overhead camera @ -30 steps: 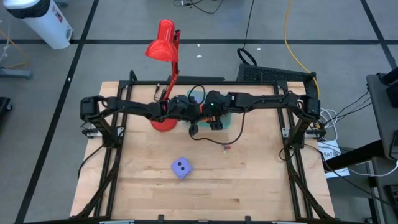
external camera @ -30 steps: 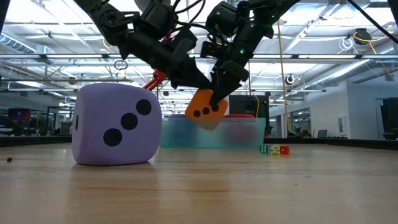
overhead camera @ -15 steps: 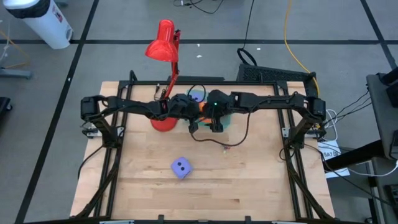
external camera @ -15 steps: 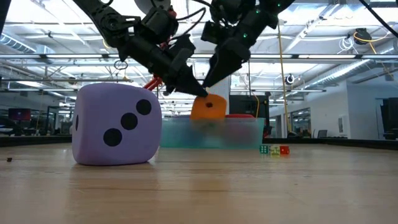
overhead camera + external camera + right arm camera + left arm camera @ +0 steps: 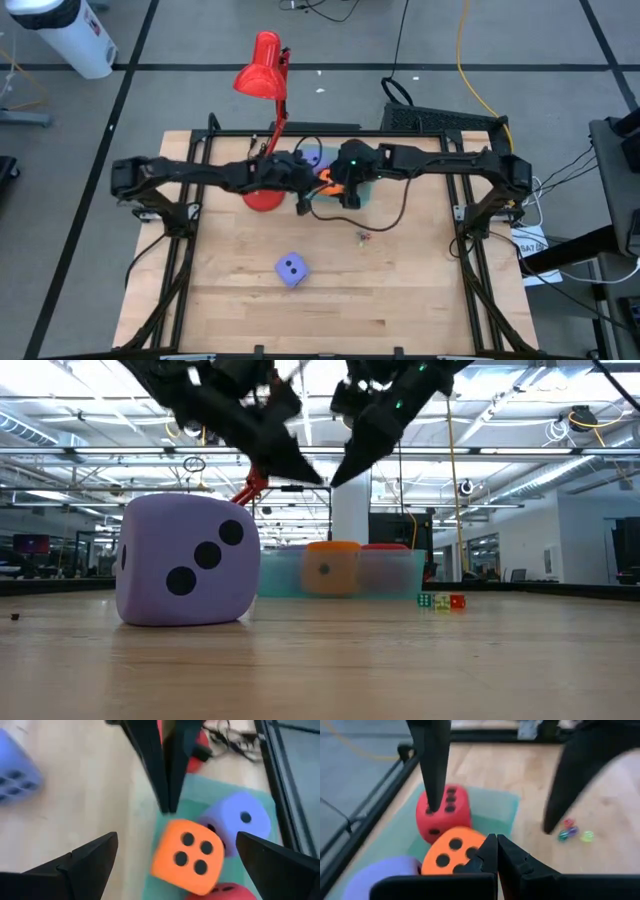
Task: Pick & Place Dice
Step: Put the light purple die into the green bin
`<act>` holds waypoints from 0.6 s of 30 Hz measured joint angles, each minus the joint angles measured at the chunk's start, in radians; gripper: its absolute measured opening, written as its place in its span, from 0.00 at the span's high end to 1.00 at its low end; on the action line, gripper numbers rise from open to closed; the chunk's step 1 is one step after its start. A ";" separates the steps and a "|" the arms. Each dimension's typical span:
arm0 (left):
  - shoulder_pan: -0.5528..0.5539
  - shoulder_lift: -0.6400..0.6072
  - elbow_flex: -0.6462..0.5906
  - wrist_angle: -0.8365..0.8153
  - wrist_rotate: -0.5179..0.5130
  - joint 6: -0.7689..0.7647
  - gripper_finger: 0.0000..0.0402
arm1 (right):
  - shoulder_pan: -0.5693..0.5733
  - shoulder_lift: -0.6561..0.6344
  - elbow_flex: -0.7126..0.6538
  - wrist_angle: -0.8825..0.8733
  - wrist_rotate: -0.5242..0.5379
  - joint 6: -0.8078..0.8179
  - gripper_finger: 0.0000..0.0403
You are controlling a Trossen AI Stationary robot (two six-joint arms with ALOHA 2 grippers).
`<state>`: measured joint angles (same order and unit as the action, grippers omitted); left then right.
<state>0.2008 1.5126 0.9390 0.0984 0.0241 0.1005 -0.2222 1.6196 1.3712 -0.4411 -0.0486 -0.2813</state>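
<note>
Sitting dice: orange die (image 5: 186,855), red die (image 5: 442,812) and one purple die (image 5: 239,820) lie together in the teal tray (image 5: 507,807).
Other die: second purple die (image 5: 291,269) on the bench (image 5: 420,290), well apart from the tray.
Right fingers (image 5: 172,865): wide open above the tray, holding nothing.
Left fingers (image 5: 495,851): closed, empty, above the tray too.
Red lamp (image 5: 262,75): just beside the tray.

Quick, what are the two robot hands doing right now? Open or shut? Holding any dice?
Left gripper: shut, holding nothing, above the orange die.
Right gripper: wide open, holding nothing; the orange die lies loose below it.
</note>
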 joint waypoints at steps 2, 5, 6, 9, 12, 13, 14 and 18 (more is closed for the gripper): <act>-0.034 -0.076 -0.019 -0.037 -0.039 0.013 1.00 | 0.002 -0.042 -0.022 0.041 -0.042 0.012 0.02; -0.087 -0.199 -0.083 -0.030 -0.086 0.029 1.00 | 0.002 -0.138 -0.114 0.148 -0.097 0.034 0.02; -0.100 -0.247 -0.114 -0.036 -0.095 0.026 1.00 | 0.002 -0.172 -0.158 0.207 -0.111 0.046 0.02; -0.124 -0.388 -0.213 -0.005 -0.122 -0.002 1.00 | 0.002 -0.287 -0.319 0.400 -0.113 0.098 0.02; -0.135 -0.550 -0.329 -0.013 -0.144 -0.025 1.00 | 0.002 -0.392 -0.474 0.577 -0.122 0.173 0.02; -0.140 -0.605 -0.369 0.001 -0.158 -0.025 1.00 | 0.002 -0.422 -0.521 0.615 -0.138 0.194 0.02; -0.145 -0.659 -0.410 0.023 -0.170 -0.025 1.00 | 0.002 -0.447 -0.565 0.662 -0.147 0.209 0.02; -0.151 -0.818 -0.564 0.115 -0.182 -0.032 1.00 | 0.021 -0.510 -0.739 0.875 -0.165 0.251 0.02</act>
<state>0.0498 0.6946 0.3753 0.2135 -0.1581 0.0685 -0.2015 1.1099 0.6323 0.4338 -0.2137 -0.0299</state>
